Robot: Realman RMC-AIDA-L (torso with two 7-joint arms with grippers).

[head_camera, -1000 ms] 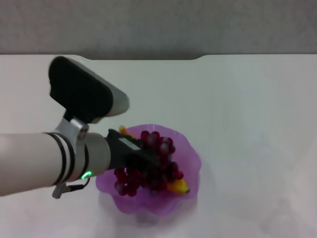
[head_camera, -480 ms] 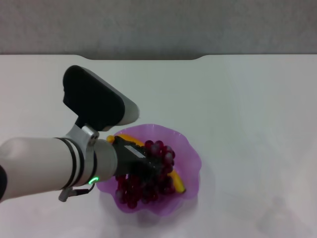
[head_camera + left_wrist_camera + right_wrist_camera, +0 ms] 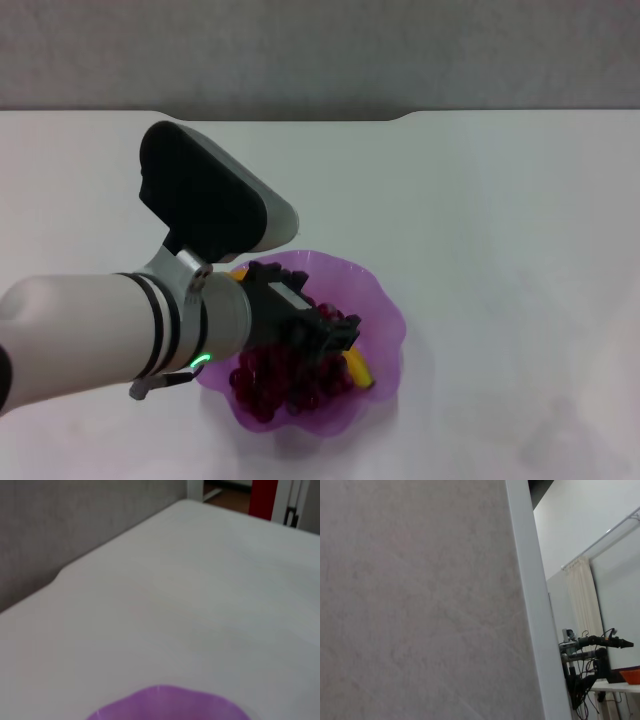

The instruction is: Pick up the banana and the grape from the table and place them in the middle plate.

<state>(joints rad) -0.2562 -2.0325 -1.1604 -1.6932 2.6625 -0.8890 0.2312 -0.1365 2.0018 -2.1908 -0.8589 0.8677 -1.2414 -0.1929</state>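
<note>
Left arm [image 3: 90, 335]: white cylindrical link, black-banded silver wrist with green indicator light, black camera housing, black gripper [image 3: 325, 330].

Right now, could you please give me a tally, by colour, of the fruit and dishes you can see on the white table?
Yellow: 1, the curved yellow plastic banana, in the plate.
Dark red-purple: 1, the glossy bunch of dark red grapes, in the plate under the left hand.
Translucent purple: 1, the scalloped purple plastic plate.
Total: 3.
</note>
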